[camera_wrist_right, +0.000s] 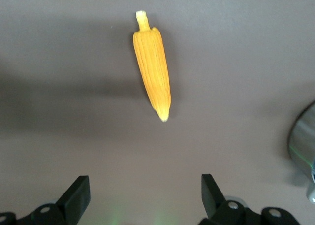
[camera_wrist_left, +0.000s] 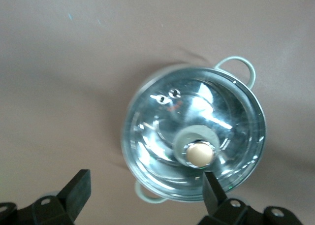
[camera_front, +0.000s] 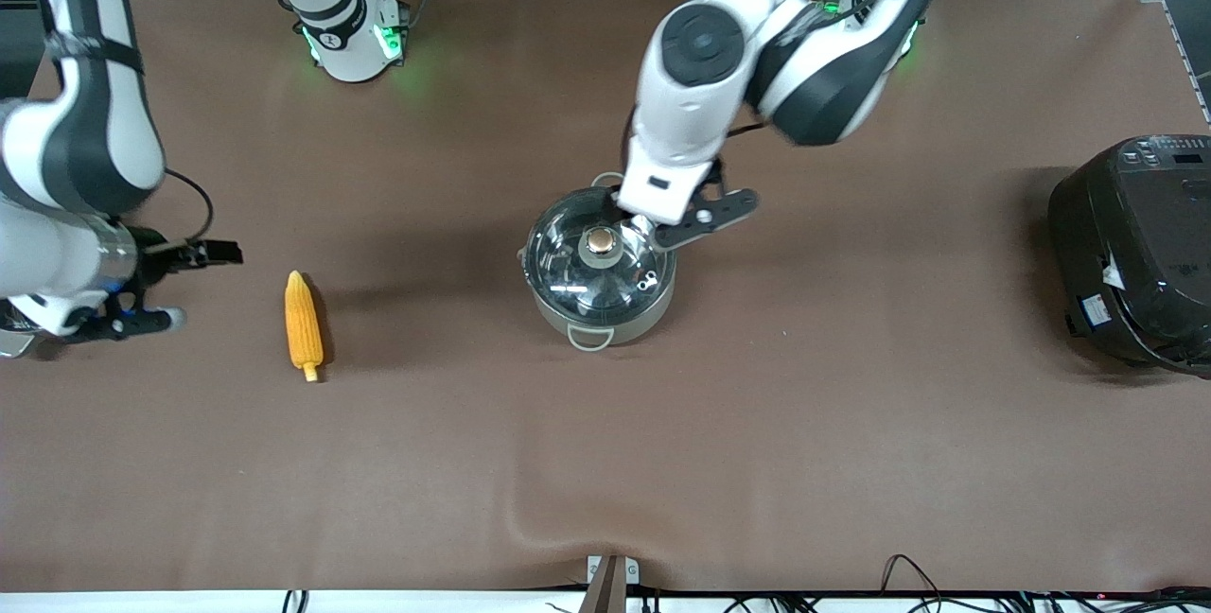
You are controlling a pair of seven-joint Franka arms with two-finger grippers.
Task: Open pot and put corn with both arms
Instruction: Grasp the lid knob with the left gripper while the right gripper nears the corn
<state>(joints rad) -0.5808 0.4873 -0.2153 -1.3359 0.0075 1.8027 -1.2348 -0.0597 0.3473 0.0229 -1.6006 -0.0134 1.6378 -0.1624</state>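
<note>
The shiny steel pot (camera_front: 599, 306) stands mid-table with its clear glass lid (camera_front: 568, 263) on and the copper knob (camera_front: 600, 241) upright. My left gripper (camera_front: 653, 227) hangs open over the pot's rim, beside the knob and not touching it. In the left wrist view one finger (camera_wrist_left: 210, 185) sits just next to the knob (camera_wrist_left: 199, 153) of the pot (camera_wrist_left: 162, 136), and the gripper (camera_wrist_left: 145, 181) holds nothing. The yellow-orange corn (camera_front: 304, 322) lies on the table toward the right arm's end. My right gripper (camera_front: 197, 286) is open and empty beside it. The right wrist view shows the corn (camera_wrist_right: 152, 62) ahead of the gripper (camera_wrist_right: 145, 184).
A black rice cooker (camera_front: 1135, 253) stands at the left arm's end of the table. The brown table cover (camera_front: 757, 462) has a small wrinkle near the front edge. Another metal vessel's edge (camera_wrist_right: 302, 141) shows at the side of the right wrist view.
</note>
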